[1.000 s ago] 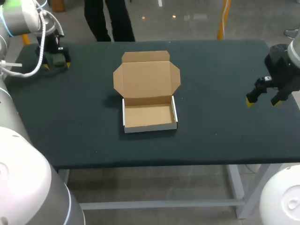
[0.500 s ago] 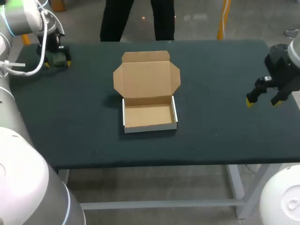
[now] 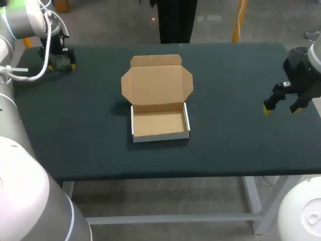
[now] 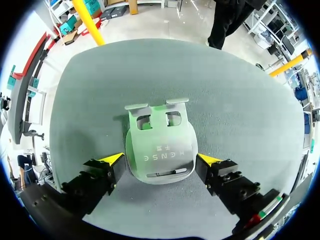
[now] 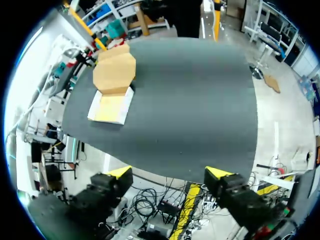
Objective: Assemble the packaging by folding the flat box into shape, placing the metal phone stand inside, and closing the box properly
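Observation:
The cardboard box [image 3: 160, 124] sits mid-table as a shallow tray with white outer walls, its lid [image 3: 157, 83] lying open flat behind it. It shows small in the right wrist view as the box [image 5: 111, 109]. The grey metal phone stand [image 4: 160, 147] lies flat on the mat at the far left back corner, also visible as the stand [image 3: 62, 62]. My left gripper [image 4: 161, 160] is open and straddles the stand, one yellow fingertip [image 4: 113, 159] on either side, close to its edges. My right gripper [image 3: 281, 106] hangs open near the table's right edge, with nothing between its fingers, seen as the gripper [image 5: 169, 173].
The dark green mat [image 3: 90, 125] covers the table. White cables [image 3: 30, 75] trail from my left arm over the back left corner.
My left gripper has shifted slightly sideways around the stand, and its fingers have drawn in a touch. The box and my right arm have not moved.

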You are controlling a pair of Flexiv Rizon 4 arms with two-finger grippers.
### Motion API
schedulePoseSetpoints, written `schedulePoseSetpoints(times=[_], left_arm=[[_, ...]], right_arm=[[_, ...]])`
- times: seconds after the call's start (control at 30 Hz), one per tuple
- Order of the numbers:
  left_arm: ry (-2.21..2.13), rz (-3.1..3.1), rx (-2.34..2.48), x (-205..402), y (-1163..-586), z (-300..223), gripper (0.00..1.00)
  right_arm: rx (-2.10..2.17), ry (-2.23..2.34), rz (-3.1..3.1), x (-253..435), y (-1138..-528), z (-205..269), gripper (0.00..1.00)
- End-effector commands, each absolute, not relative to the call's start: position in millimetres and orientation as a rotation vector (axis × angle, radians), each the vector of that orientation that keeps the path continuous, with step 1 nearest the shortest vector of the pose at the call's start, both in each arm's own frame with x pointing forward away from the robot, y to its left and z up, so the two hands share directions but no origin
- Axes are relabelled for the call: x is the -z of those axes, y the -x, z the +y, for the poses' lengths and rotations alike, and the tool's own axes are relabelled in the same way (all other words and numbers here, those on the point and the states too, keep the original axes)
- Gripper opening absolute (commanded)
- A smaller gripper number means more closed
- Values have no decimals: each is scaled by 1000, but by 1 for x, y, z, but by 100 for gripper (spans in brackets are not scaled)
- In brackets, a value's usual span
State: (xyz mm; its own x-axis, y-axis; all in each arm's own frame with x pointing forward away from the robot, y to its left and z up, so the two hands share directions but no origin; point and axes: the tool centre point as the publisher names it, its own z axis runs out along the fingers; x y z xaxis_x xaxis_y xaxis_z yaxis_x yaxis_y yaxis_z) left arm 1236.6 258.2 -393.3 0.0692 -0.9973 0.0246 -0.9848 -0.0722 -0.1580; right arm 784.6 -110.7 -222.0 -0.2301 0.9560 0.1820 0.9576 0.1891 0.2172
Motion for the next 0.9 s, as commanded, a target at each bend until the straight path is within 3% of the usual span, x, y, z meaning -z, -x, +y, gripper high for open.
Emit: schedulePoseSetpoints(times=[0.03, 0.9], left_arm=[[2277, 2124, 98, 398, -1250, 261, 96], [2272, 2125, 105, 401, -1267, 262, 90]], right_arm=[[445, 1948, -2418, 221, -783, -111, 100], [445, 1948, -2418, 221, -783, -111, 100]])
